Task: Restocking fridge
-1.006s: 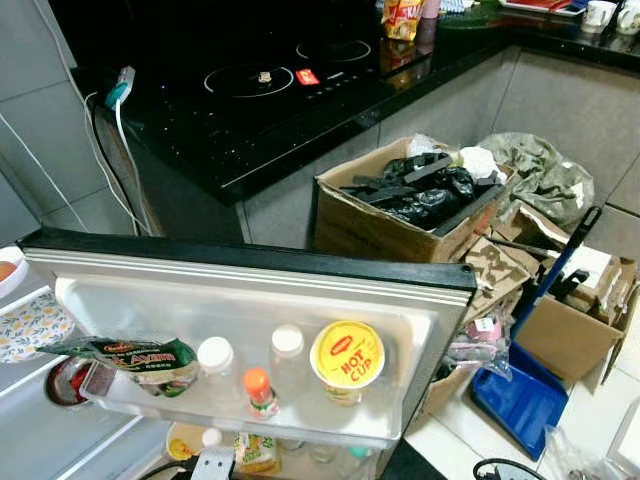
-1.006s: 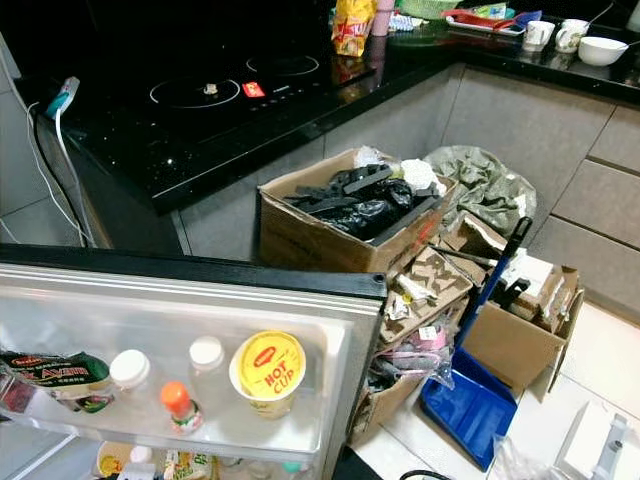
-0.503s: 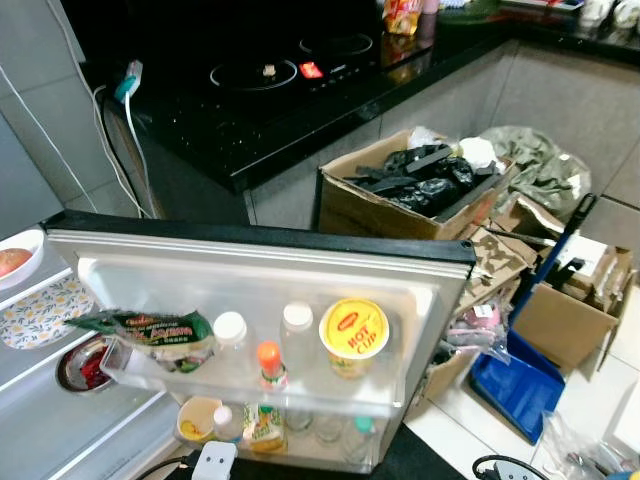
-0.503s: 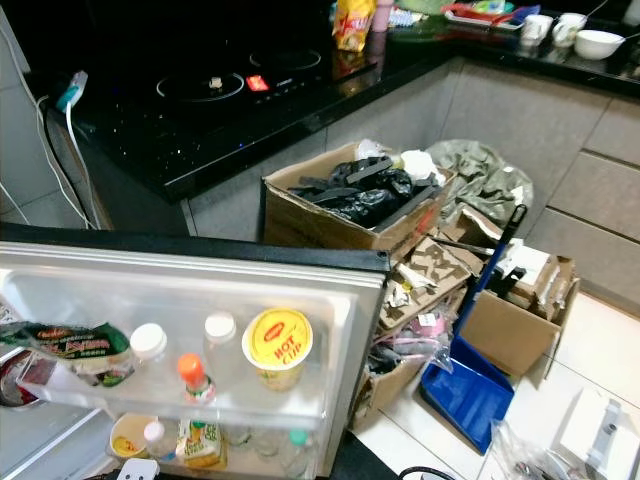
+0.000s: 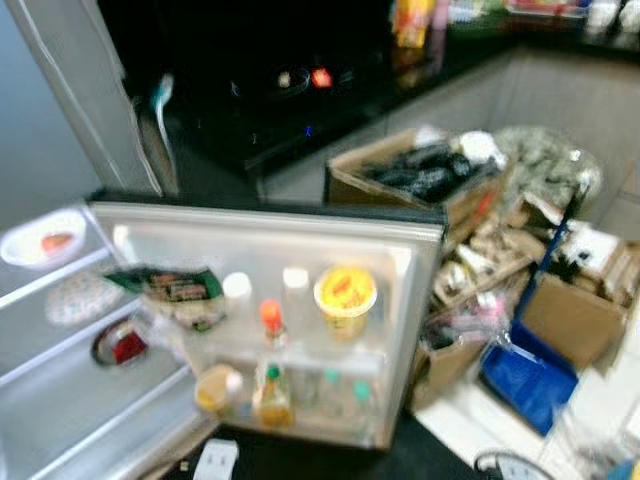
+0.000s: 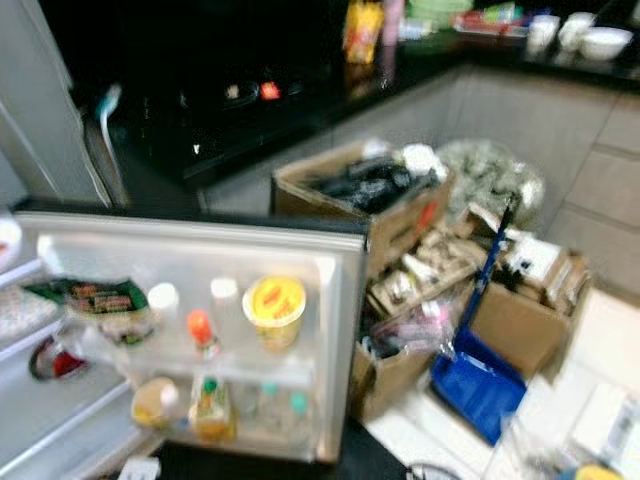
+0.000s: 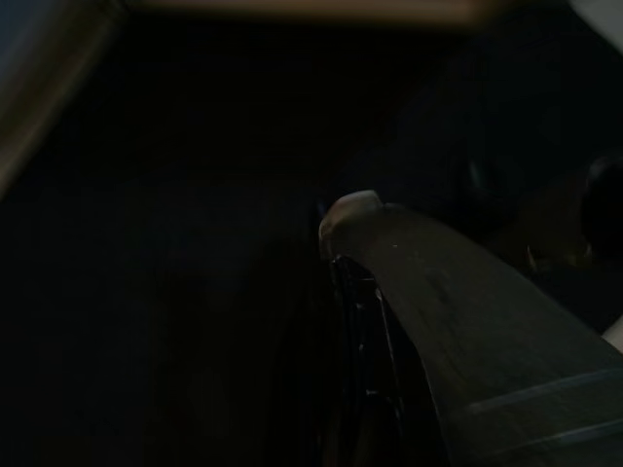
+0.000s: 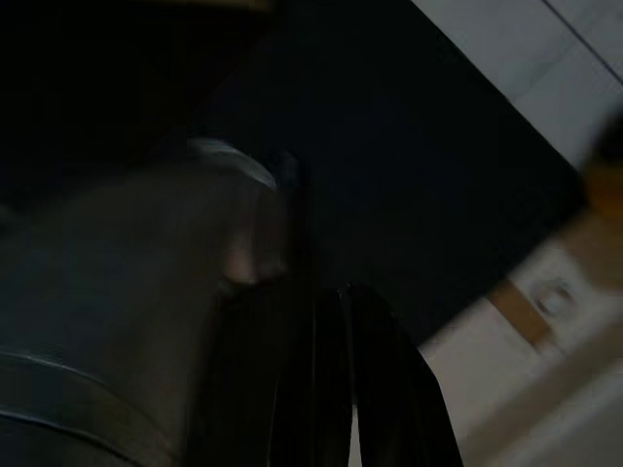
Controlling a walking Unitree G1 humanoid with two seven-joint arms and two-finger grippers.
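The fridge door stands open in front of me, blurred. Its upper shelf holds a green packet, two white-capped bottles, an orange-capped bottle and a yellow cup. On the lower door shelf sit a yellow tub and a small juice bottle. Inside the fridge, to the left, are a white plate and a red bowl. My left gripper hangs in the dark. My right gripper hangs shut over dark floor.
Right of the door stands a cardboard box of black bags, with more cartons and a blue dustpan on the floor. A black hob counter runs behind. A white part of my left arm shows below.
The whole picture has shifted and blurred, so the camera has moved: more of the fridge's inside and the lower door shelf are in view. The items themselves have not moved.
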